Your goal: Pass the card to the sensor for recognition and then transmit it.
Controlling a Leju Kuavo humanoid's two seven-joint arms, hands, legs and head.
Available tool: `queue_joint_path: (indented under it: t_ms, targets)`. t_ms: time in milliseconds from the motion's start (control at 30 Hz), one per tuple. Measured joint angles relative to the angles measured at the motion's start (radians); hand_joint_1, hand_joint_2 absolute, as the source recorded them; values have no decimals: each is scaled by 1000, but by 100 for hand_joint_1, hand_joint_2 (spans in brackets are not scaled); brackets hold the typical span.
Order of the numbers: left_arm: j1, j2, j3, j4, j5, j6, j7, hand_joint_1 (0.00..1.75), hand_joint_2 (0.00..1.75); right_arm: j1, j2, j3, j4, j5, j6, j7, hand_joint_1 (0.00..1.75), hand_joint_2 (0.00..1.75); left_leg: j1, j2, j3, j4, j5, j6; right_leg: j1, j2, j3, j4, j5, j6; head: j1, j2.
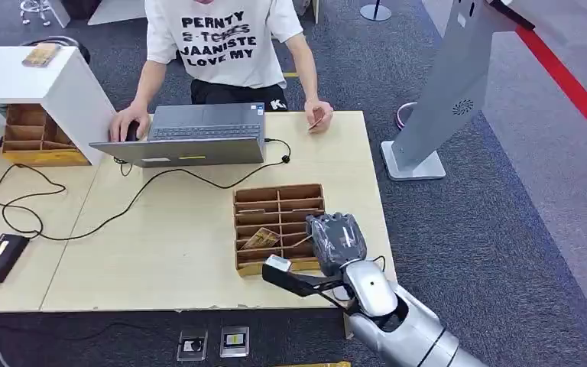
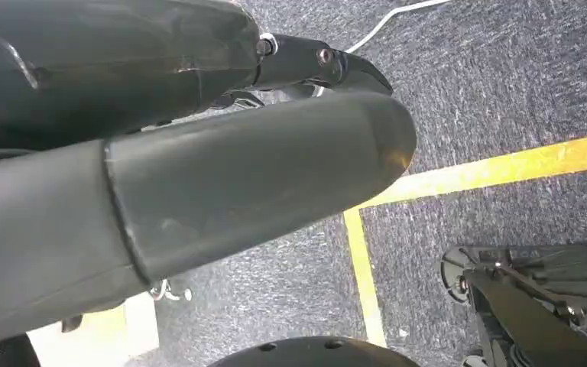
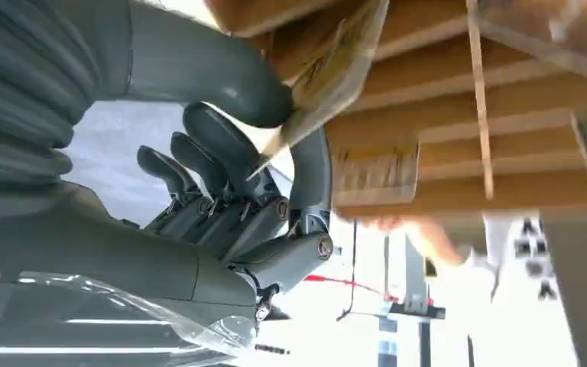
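A wooden slotted card box [image 1: 279, 197] sits at the table's front right. My right hand [image 1: 338, 238] reaches into its right side. Close up, the thumb and a dark finger of the right hand [image 3: 275, 145] pinch the upper edge of a yellowish card [image 3: 340, 65] in a clear sleeve, still standing in the box [image 3: 458, 99]. Another card [image 3: 374, 172] sits in a neighbouring slot, and one card [image 1: 261, 238] leans in a left compartment. The grey sensor kiosk [image 1: 447, 92] stands on the carpet to the right. My left hand [image 2: 222, 183] hangs over the floor, fingers straight and empty.
A person sits behind the table at a grey laptop [image 1: 191, 134], holding a small card [image 1: 317, 121] in one hand. A black cable [image 1: 84, 222] loops across the table to a black device [image 1: 0, 256]. A second wooden box [image 1: 34, 138] stands far left.
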Motion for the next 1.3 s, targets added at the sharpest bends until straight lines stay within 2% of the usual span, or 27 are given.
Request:
queue_joint_path:
  t_ms: [100, 133, 233, 267, 333, 600, 700, 867, 1100, 1300]
  targets:
    - [1, 0, 0, 0, 0, -2, 0, 0, 0, 4, -23, -38, -108, 35, -8, 33, 159, 175, 0, 0, 0, 0, 0, 0, 0, 0, 0, 0, 0, 0, 0, 0]
    - [1, 0, 0, 0, 0, -3, 0, 0, 0, 9, -28, -47, -132, 46, -8, 40, 164, 175, 0, 0, 0, 0, 0, 0, 0, 0, 0, 0, 0, 0, 0, 0]
    - [3, 0, 0, 0, 0, -5, -1, 0, 0, 23, -46, -78, -216, 78, -12, 53, 162, 175, 0, 0, 0, 0, 0, 0, 0, 0, 0, 0, 0, 0, 0, 0]
    - [3, 0, 0, 0, 0, -5, -1, 0, 0, 28, -52, -87, -239, 86, -15, 58, 168, 175, 0, 0, 0, 0, 0, 0, 0, 0, 0, 0, 0, 0, 0, 0]
    - [4, 0, 0, 0, 0, -5, -2, 0, 0, 40, -64, -109, -292, 103, -27, 63, 162, 175, 0, 0, 0, 0, 0, 0, 0, 0, 0, 0, 0, 0, 0, 0]
    - [4, 0, 0, 0, 0, -5, -2, 0, 0, 86, -95, -175, -447, 124, -51, 61, 166, 175, 0, 0, 0, 0, 0, 0, 0, 0, 0, 0, 0, 0, 0, 0]
    - [3, 0, 0, 0, -4, -6, -2, 0, 0, 97, -98, -187, -476, 125, -50, 58, 173, 175, 0, 0, 0, 0, 0, 0, 0, 0, 0, 0, 0, 0, 0, 0]
    - [3, 0, 0, 0, -10, -9, -3, 0, 0, 103, -103, -198, -508, 132, -42, 38, 175, 175, 0, 0, 0, 0, 0, 0, 0, 0, 0, 0, 0, 0, 0, 0]
    - [3, 0, 0, 0, -29, -17, -14, 0, 0, 90, -103, -199, -523, 142, -3, 5, 175, 175, 0, 0, 0, 0, 0, 0, 0, 0, 0, 0, 0, 0, 0, 0]
    - [0, 0, -1, 0, -50, -27, -17, 0, 0, 35, -104, -201, -525, 110, 53, -30, 175, 175, 0, 0, 0, 0, 0, 0, 0, 0, 0, 0, 0, 0, 0, 0]
